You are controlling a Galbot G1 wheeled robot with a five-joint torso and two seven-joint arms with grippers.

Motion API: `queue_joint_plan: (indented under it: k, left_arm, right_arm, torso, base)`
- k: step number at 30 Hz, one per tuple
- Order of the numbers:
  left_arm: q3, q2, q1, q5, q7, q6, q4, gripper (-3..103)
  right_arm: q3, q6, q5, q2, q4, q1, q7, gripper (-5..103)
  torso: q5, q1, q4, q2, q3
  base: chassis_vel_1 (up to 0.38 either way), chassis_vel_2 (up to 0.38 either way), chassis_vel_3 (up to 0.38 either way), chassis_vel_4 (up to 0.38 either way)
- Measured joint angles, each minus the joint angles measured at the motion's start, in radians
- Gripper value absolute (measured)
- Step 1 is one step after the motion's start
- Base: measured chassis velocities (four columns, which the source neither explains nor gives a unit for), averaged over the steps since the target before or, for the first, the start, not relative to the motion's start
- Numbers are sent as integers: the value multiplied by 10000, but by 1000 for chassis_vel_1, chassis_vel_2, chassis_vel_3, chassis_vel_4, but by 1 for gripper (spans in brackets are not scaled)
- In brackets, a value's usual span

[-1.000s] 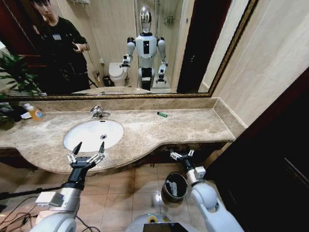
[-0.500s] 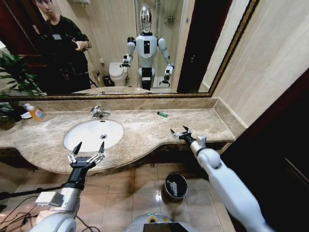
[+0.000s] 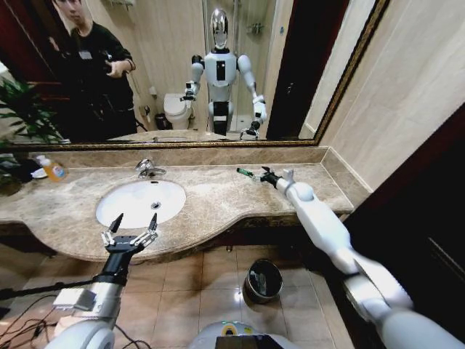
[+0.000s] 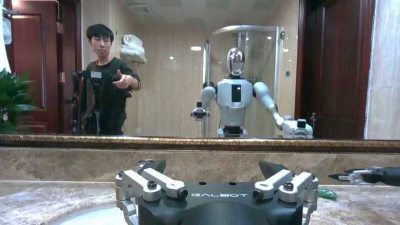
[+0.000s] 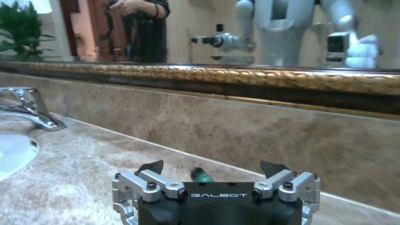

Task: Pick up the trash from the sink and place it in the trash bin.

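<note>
While the left tool (image 3: pixel 131 230) hangs wide open at the worktop's (image 3: pixel 218 200) front edge, at about 6 o'clock from the sink (image 3: pixel 140 202), that basin looks bare. At 5 o'clock from the sink, the trash bin (image 3: pixel 262 281) stands on the floor. Far right, the right tool (image 3: pixel 256 174), fingers spread and gripping nothing, reaches the small green piece (image 3: pixel 243 171) near the mirror wall.
</note>
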Motion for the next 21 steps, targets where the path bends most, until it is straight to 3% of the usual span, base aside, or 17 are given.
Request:
queue_joint_plan:
  k: [5,21]
  left_arm:
    - [-1,0,1,0,-1,0,0,100]
    - [0,0,0,0,-1,0,0,100]
  right_arm:
    - [202,-366,-830,99,-437,194,-489,100]
    - [-79,-231,-1356,1212,-2394,1260,-380,100]
  torso:
    - [0,-1,-2,1,-1]
    - [0,-2,-2,1,-2]
  base:
    - [0,0,0,0]
    - [0,0,0,0]
